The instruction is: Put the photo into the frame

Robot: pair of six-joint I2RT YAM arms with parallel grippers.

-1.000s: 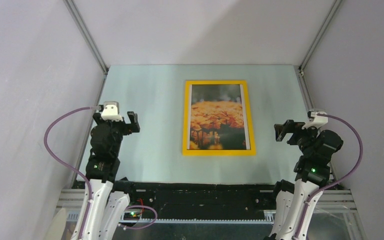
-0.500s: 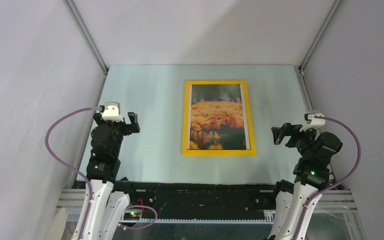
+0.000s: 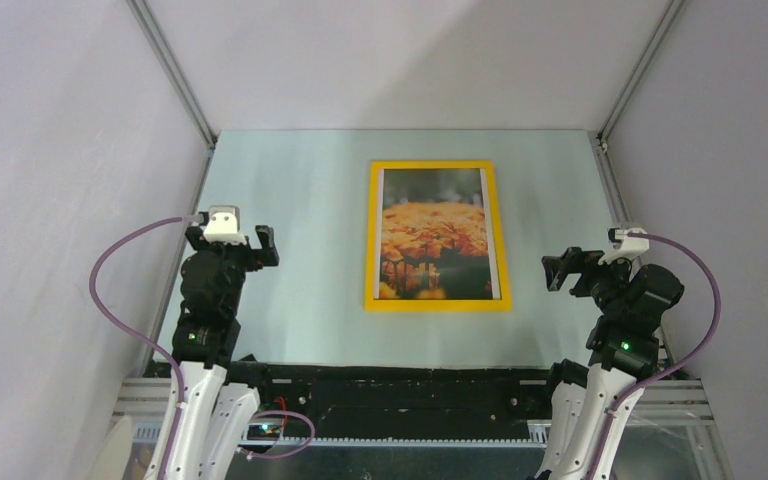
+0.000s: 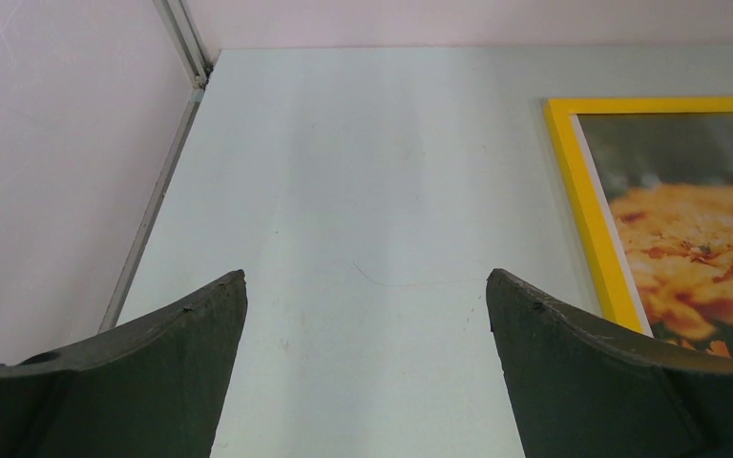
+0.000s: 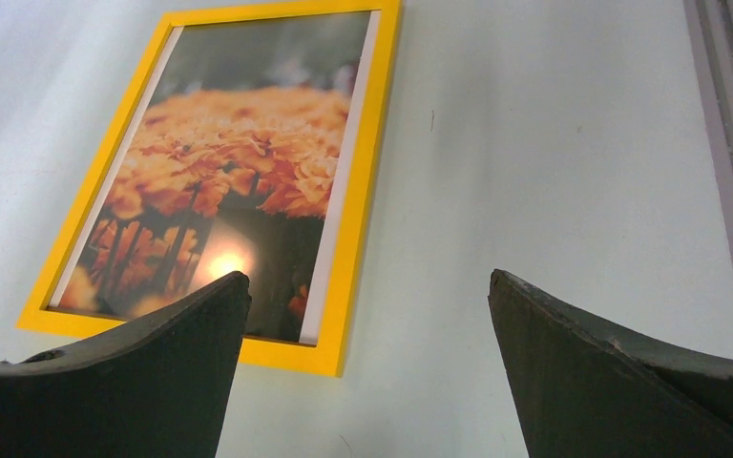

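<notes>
The yellow frame (image 3: 373, 236) lies flat in the middle of the pale green table. The photo (image 3: 435, 232) of orange flowers lies inside it, its white border showing along both long sides. My left gripper (image 3: 230, 236) hovers open to the left of the frame, well apart from it. In the left wrist view the gripper (image 4: 365, 277) has bare table between its fingers, with the frame (image 4: 587, 219) and photo (image 4: 697, 229) at right. My right gripper (image 3: 572, 266) is open to the right of the frame. The right wrist view shows the frame's (image 5: 363, 191) near right corner beyond this gripper's fingers, with the photo (image 5: 239, 162) behind it.
Grey enclosure walls (image 3: 70, 150) and aluminium corner rails (image 3: 175, 75) close in the table on three sides. A black strip (image 3: 390, 385) runs along the near edge between the arm bases. Purple cables (image 3: 110, 290) loop beside each arm.
My right gripper has shifted slightly left and toward the near edge. The left arm has barely sunk. Frame and photo have not moved.
</notes>
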